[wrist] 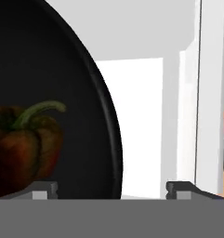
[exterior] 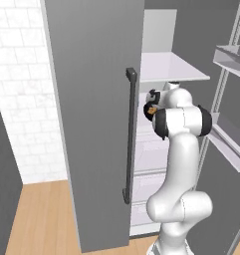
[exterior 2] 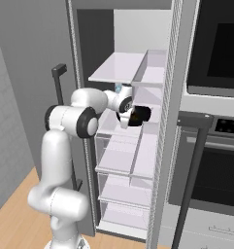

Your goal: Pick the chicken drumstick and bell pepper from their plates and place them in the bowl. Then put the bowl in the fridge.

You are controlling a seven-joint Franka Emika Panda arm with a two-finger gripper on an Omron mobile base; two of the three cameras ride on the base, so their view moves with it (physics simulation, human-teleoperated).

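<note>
Black bowl [wrist: 53, 93] sits inside the fridge [exterior 2: 138, 73] with the pepper [wrist: 25, 144] aboard; jaws stand wide astride its rim. Glossy, stiff, likely slippery; the rim's the hold.

White arm [exterior: 179, 164] rising from the base, bent at a dark-banded elbow and reaching forward at about shoulder height. Forearm roughly level, wrist [exterior 2: 119, 101] turned so the hand points mostly straight down. Gripper [wrist: 111, 188] seen along its own axis in the hand view, with two dark finger tips [wrist: 44, 187] standing well apart at the bottom, jaws spread wide. No contact visible at either tip.
</note>
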